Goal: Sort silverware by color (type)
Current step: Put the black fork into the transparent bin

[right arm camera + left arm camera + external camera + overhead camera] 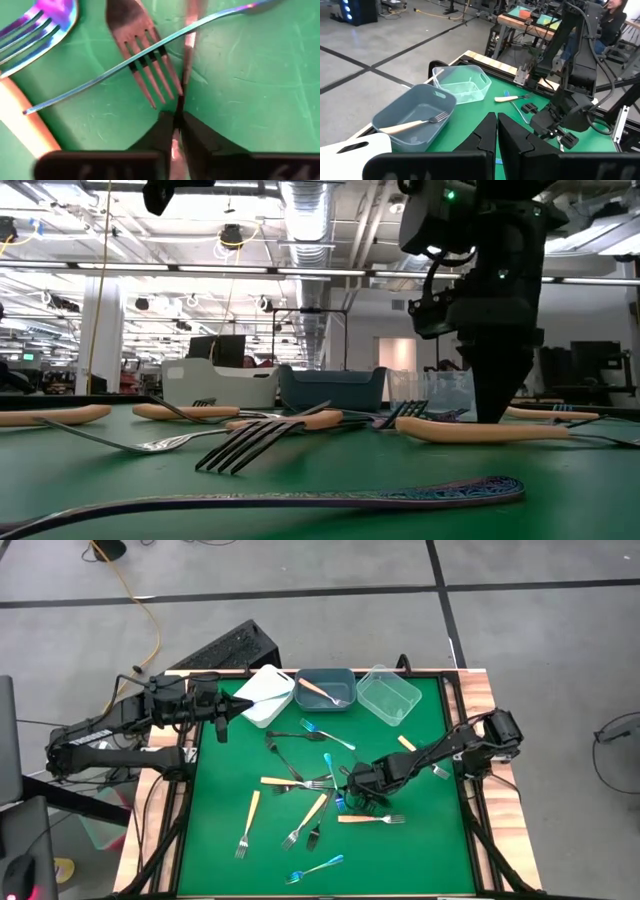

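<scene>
Silverware lies scattered on the green mat (pixel 220 830): yellow-handled forks (pixel 252 812), blue ones (pixel 318 867) and dark ones (pixel 285 755). One yellow-handled fork (pixel 318 691) lies in the grey-blue bin (pixel 325 675). My right gripper (pixel 350 783) points down into the middle pile, shut on a thin dark glossy handle (pixel 189 45). Beside that handle lie a dark fork head (pixel 145 65) and a thin blue handle (pixel 100 80) crossing over it. My left gripper (pixel 222 712) waits shut, raised near the white bin (pixel 262 698). My right gripper pinches the thin dark handle (pixel 178 112) between its two fingers (pixel 162 131), coming from above and pointing down. The fingers lie across the handle. The handle lies flat on the mat, running away from the fingers next to the dark fork's tines.
The white, grey-blue and clear bins (pixel 388 697) stand in a row at the mat's far edge. More forks lie close around the right gripper, among them a yellow handle (pixel 20 125) and an iridescent fork head (pixel 40 20). Wooden borders (pixel 480 700) frame the mat.
</scene>
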You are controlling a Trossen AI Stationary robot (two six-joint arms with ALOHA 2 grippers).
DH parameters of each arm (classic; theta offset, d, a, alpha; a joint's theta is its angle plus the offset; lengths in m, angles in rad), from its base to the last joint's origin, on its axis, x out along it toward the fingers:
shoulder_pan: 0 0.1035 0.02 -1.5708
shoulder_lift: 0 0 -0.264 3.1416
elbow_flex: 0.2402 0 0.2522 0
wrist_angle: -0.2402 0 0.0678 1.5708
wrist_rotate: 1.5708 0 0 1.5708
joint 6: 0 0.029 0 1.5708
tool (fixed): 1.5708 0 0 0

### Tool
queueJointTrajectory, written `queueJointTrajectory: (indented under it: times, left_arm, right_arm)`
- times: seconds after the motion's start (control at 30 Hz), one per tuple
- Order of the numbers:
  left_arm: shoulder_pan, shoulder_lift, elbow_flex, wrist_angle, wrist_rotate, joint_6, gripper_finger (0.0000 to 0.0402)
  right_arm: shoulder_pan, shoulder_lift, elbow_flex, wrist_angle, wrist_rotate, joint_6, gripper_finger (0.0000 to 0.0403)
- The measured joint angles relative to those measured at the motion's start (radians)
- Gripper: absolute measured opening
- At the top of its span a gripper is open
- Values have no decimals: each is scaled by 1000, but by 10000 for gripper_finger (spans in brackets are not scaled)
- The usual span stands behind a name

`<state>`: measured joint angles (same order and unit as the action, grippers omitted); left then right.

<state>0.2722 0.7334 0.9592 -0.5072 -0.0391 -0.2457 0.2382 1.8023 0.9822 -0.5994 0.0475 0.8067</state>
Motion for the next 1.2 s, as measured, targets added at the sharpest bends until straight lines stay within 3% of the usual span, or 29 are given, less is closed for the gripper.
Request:
queueJointTrajectory:
  times: [0.13, 0.4, 0.8, 0.97, 1.03, 1.2]
  left_arm:
    - [0, 0, 0, 0, 0, 0, 0]
    - [0, 0, 0, 0, 0, 17, 0]
    - [0, 0, 0, 1, 0, 24, 0]
    - [0, 0, 0, 1, 0, 25, 0]
    - [0, 0, 0, 1, 0, 26, 0]
    - [0, 0, 0, 2, -4, 25, 0]
  right_arm:
    - [1, -6, 23, -34, -11, 29, 12]
    - [2, -18, 140, -197, -19, 34, 6]
    - [11, -103, 354, -665, 20, 85, 4]
    - [-6, -173, 391, -772, 41, 92, 4]
    - [-10, -203, 389, -806, 91, 121, 4]
    - [-47, -300, 390, -800, 345, 176, 3]
